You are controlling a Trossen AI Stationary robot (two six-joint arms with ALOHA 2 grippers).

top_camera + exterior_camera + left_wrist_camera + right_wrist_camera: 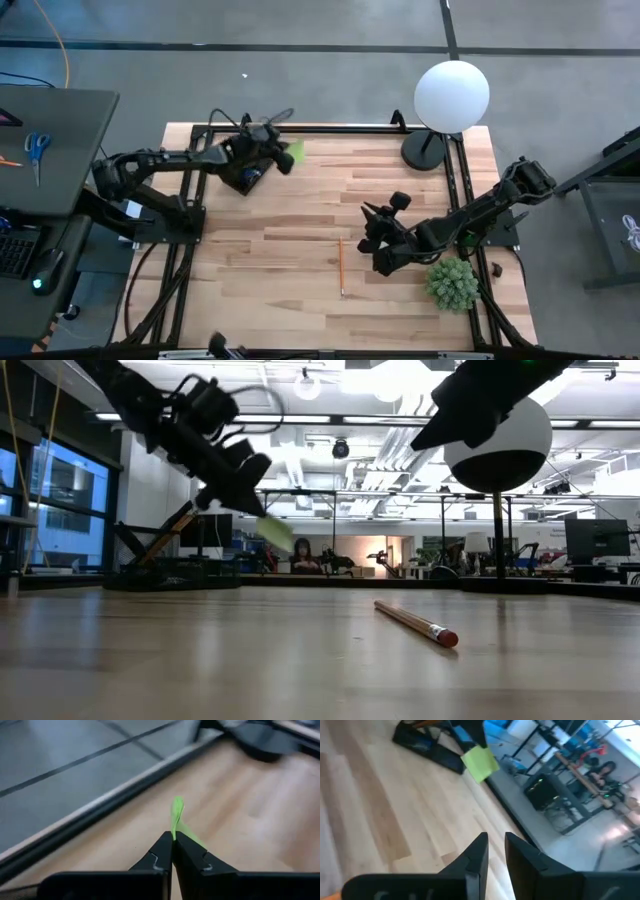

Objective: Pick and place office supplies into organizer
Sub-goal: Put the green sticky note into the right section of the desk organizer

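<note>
Sticky note pinched in left hand [172,841].

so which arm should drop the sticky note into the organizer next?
Left. Its pincer is already shut on the lime-green sticky note, lifted right beside the organizer. The right pincer is across the table near the pencil, holding nothing.

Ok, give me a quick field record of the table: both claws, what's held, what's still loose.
left claw: shut on lime-green sticky note, raised beside the organizer
right claw: slightly open, holding nothing, above the table's right side
loose: pencil lying mid-table
other: plant, lamp on the right
</note>
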